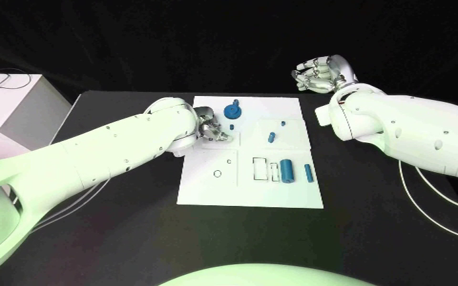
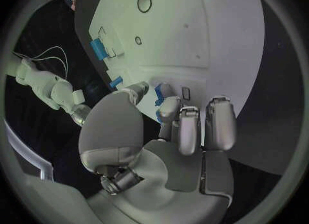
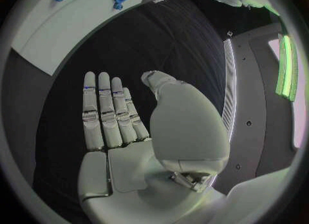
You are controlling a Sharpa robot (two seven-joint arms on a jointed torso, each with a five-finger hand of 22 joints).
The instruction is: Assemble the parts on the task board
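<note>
Left hand (image 1: 214,130) hovers over the task board (image 1: 250,193) near the blue gear (image 1: 233,109), fingers closed and empty, apparently lining up a pick; right hand (image 1: 323,74) waits off-board, open flat.

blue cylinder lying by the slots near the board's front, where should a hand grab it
Pinch the blue cylinder across its middle, from straight above. It lies flat on the task board, long axis running front to back, with a slimmer blue pin close beside, so fingers should straddle it narrowly.
</note>
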